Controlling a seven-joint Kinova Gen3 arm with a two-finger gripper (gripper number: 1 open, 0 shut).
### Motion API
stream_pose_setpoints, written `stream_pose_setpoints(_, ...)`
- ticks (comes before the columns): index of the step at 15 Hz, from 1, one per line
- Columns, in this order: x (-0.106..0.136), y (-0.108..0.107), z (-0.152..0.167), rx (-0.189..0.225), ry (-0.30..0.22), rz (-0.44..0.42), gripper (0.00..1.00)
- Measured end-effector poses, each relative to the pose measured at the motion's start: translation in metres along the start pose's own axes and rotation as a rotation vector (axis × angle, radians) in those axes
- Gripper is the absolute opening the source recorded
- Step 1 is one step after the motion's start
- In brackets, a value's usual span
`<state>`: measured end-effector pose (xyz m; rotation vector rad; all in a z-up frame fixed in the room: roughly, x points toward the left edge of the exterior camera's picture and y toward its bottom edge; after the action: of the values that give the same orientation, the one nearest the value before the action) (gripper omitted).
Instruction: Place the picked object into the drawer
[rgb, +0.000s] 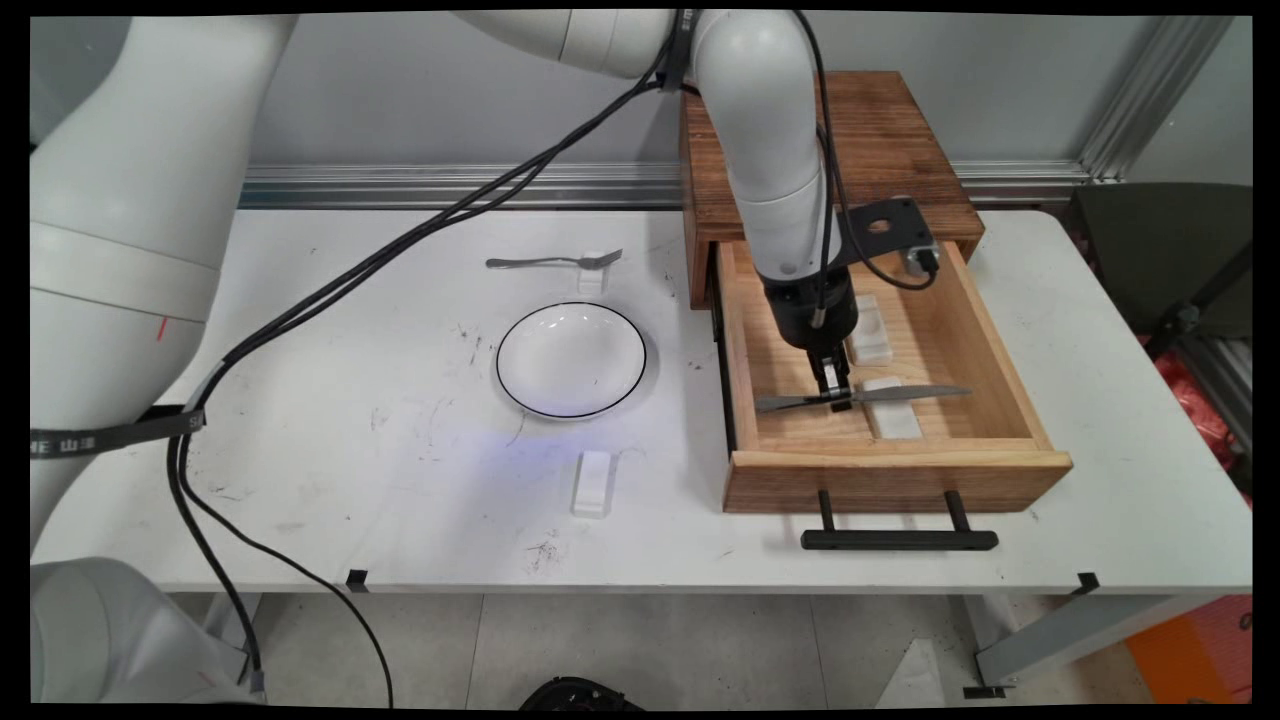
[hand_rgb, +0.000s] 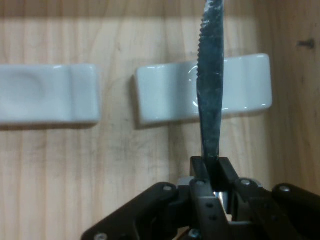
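Main view: gripper (rgb: 838, 392) reaches down into the open drawer (rgb: 1000, 340), clamped on the knife (rgb: 905, 393) near its middle, so the knife sits level across a white rest (rgb: 893, 420); second rest (rgb: 868, 338) behind; plate (rgb: 571, 359) and fork (rgb: 553, 262) lie on the table (rgb: 400, 480).
Hand view: fingers (hand_rgb: 199, 169) pinch the knife (hand_rgb: 211, 90), its serrated blade crossing one rest (hand_rgb: 165, 97).

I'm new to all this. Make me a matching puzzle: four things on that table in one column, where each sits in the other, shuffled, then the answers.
Things:
1. knife
2. fork
3. bowl
4. black handle

Places:
A. on the drawer's front, nearest the camera
B. on the bare table, left of the drawer
C. pinched in the gripper, inside the open drawer
D. beyond the bowl, its head on a white rest

Pairs: 1-C, 2-D, 3-B, 4-A
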<state>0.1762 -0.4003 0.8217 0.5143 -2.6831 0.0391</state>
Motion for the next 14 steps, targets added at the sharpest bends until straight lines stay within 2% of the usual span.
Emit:
stream_pose_setpoints(8,-0.0026,-0.0027,0.0090,-0.014,-0.005,-0.004,0.00)
stream_pose_setpoints(9,-0.0024,-0.0031,0.0095,-0.015,-0.005,-0.004,1.00)
stream_pose_setpoints(14,-0.0007,-0.0043,0.0077,-0.023,0.003,0.000,1.00)
